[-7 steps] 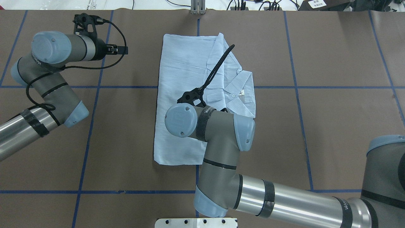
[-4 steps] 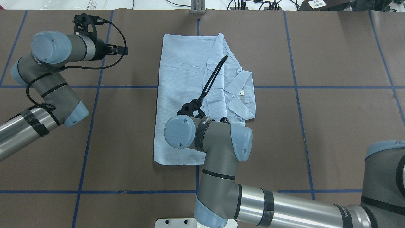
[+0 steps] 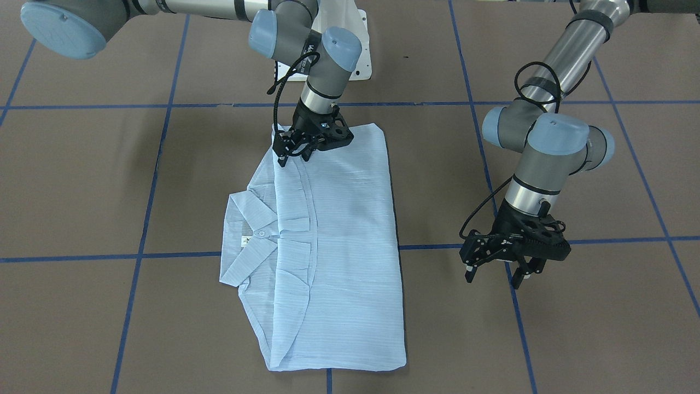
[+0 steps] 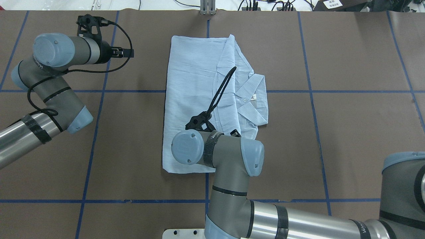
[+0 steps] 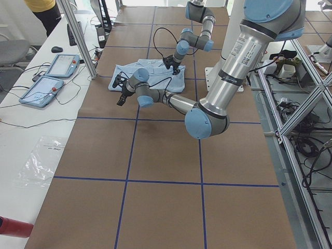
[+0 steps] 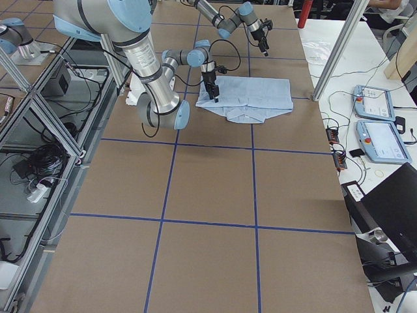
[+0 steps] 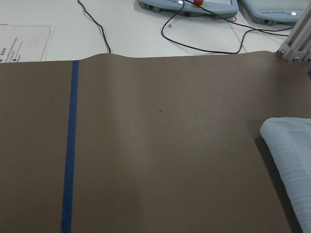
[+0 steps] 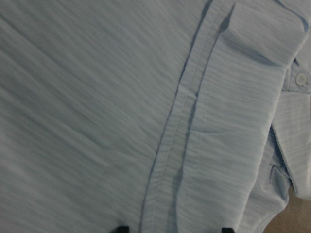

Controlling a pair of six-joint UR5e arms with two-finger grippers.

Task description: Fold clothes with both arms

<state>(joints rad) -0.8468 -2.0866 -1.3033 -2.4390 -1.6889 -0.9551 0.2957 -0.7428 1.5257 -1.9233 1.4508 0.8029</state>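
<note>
The pale blue striped shirt (image 4: 192, 76) lies folded into a long rectangle at the table's middle, collar (image 4: 255, 89) and neck label to its right. In the front-facing view, my right gripper (image 3: 294, 157) hangs open just over the shirt's (image 3: 344, 246) robot-side end, near the button placket. The right wrist view shows the placket, a white button (image 8: 301, 78) and both fingertips (image 8: 121, 228) apart, holding nothing. In the overhead view the right wrist hides this gripper. My left gripper (image 3: 494, 278) is open and empty above bare table, well clear of the shirt's side; it also shows in the overhead view (image 4: 127, 52).
The brown table cover carries blue tape lines (image 4: 103, 99). A white pedestal base (image 3: 358, 49) sits at the robot's side. An aluminium post (image 4: 207, 8) stands at the far edge. Pendants and cables (image 7: 194, 5) lie on the white bench beyond.
My right arm has drawn back toward the robot along the shirt, so its wrist now covers the shirt's near end. The left arm and the shirt have not moved.
</note>
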